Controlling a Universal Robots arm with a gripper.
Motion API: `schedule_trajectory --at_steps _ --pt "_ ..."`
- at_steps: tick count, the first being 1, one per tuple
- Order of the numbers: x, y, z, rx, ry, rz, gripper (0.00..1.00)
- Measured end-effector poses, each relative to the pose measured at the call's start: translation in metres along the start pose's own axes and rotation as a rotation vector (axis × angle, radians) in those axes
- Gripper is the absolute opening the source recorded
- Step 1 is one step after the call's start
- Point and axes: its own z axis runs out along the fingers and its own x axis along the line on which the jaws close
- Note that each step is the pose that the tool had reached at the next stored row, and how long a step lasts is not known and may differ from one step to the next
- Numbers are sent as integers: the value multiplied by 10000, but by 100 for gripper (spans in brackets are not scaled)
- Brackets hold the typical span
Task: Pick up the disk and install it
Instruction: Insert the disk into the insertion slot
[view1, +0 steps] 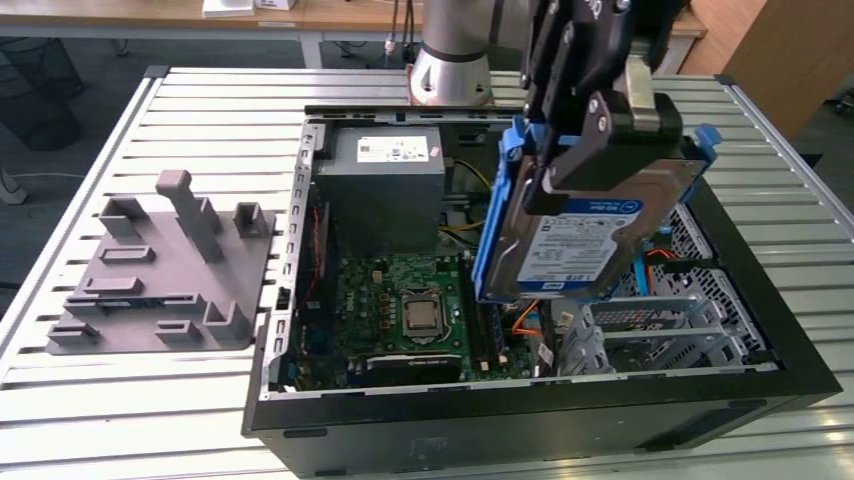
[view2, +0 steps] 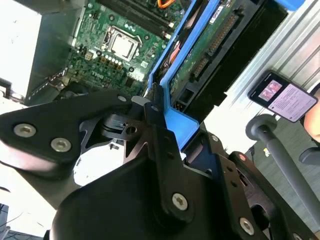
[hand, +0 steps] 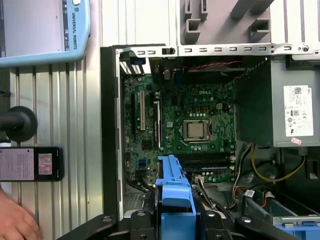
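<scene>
Hanging tilted over the open computer case (view1: 534, 405), the disk (view1: 587, 235) fills the upper right of the frame in the exterior view, label toward the camera and blue rails along both long sides; the end effector (view1: 601, 150) is closed on its upper part, pressing the two flat faces. Only one end is gripped, so the disk could swing or slip if a rail caught the metal drive cage (view1: 667, 330) or the orange cables (view1: 527, 325) just beneath; a drop would likely land on the circuit board (view1: 400, 300). The case stands on a slatted metal desk (view1: 134, 410), with a grey plastic fixture (view1: 160, 270) toward the exterior view's left; office floor and wooden furniture lie beyond.

In the second wrist view the black fingers (view2: 155, 125) bear on a blue rail, the disk edge-on to the lens; a bump there could damage the disk.

In the first wrist view a person's hand (hand: 15, 220) lies on the desk beside a small dark device (hand: 30, 164), with a blue-edged tablet (hand: 45, 30) nearby; a hand near the arm risks contact.
</scene>
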Motion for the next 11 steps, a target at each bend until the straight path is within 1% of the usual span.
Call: schedule_trajectory --at_steps 2,11 --pt "2 -72 6 -1 4 -1 36" --pt "8 -449 55 0 3 -1 36"
